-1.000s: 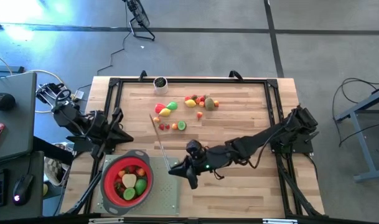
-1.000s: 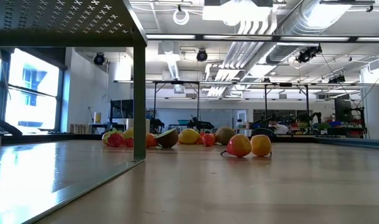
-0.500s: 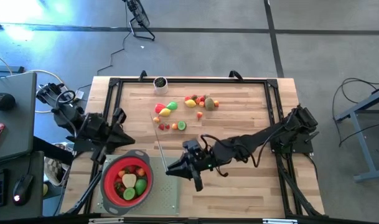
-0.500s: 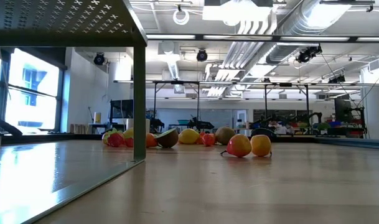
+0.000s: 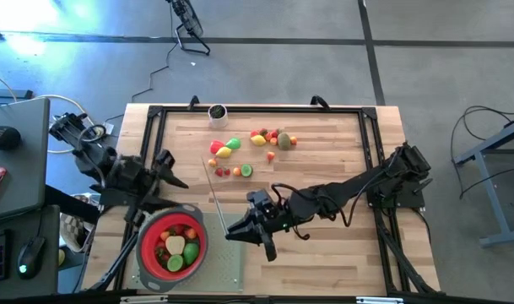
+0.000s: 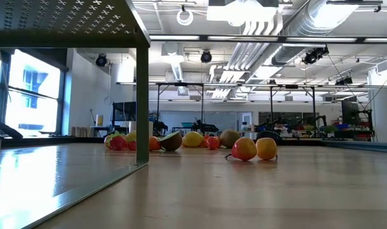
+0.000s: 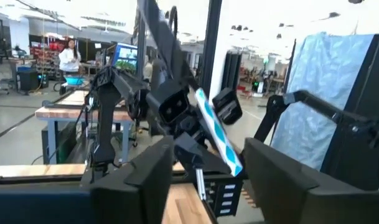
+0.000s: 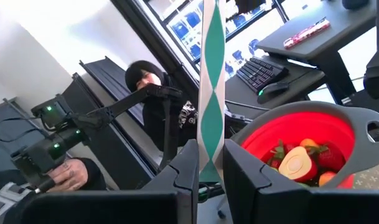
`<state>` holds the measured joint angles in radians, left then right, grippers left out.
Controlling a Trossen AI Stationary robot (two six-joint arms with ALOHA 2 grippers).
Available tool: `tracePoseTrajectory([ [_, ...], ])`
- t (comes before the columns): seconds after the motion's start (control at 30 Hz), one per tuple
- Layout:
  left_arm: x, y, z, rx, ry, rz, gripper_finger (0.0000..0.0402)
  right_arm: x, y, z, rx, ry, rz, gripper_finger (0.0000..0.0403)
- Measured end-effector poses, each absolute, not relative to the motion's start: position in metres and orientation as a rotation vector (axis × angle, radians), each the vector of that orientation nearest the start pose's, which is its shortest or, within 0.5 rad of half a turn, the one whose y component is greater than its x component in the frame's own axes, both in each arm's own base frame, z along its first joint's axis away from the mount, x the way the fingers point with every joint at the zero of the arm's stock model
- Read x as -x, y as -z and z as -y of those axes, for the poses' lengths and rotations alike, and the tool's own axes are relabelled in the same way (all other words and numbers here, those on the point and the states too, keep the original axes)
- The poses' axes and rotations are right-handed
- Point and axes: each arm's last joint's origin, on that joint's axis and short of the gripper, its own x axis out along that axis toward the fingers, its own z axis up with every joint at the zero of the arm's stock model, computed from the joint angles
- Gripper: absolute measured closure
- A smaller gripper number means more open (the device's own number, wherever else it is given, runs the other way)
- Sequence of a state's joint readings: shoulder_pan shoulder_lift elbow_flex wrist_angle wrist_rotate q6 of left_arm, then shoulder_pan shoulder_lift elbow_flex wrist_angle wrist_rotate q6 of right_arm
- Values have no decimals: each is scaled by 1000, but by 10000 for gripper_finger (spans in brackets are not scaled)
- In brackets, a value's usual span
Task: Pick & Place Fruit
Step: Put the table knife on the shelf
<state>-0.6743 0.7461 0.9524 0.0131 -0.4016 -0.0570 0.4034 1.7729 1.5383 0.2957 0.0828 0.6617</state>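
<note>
While most of the fruit (image 5: 250, 148) lies scattered on the far middle of the desk (image 5: 324, 152), well apart from both arms, several pieces already sit in the red strainer (image 5: 147, 250) at the near left corner. I count roughly a dozen loose pieces in two clusters, none clearly elongated from above except a yellow-and-green pair. One thin striped green-and-white strip stretches between the fruit and the right gripper (image 5: 240, 230), whose fingers (image 8: 186, 168) are clamped on it, just beside the strainer. Above the strainer's far rim hovers the left gripper (image 5: 174, 176), its fingers (image 7: 149, 180) apart and empty. Judging by distance, it is the nearer arm for the leftmost fruit cluster.
</note>
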Motion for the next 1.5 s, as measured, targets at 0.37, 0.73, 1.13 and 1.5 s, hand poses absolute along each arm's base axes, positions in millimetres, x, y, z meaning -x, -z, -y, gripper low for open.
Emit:
tracePoseTrajectory([
  [0.37, -154, -411, 107, 134, 271, 266, 180, -388, -370, -166, -651, -524, -110, 362],
  [0.73, -179, -411, 94, 253, 333, 299, 184, -392, -368, -154, -649, -520, -125, 362],
  [1.13, -181, -415, 96, 257, 417, 359, 184, -398, -363, -139, -660, -491, -174, 362],
  [1.5, -184, -413, 97, 259, 397, 350, 184, -400, -363, -133, -664, -515, -190, 362],
])
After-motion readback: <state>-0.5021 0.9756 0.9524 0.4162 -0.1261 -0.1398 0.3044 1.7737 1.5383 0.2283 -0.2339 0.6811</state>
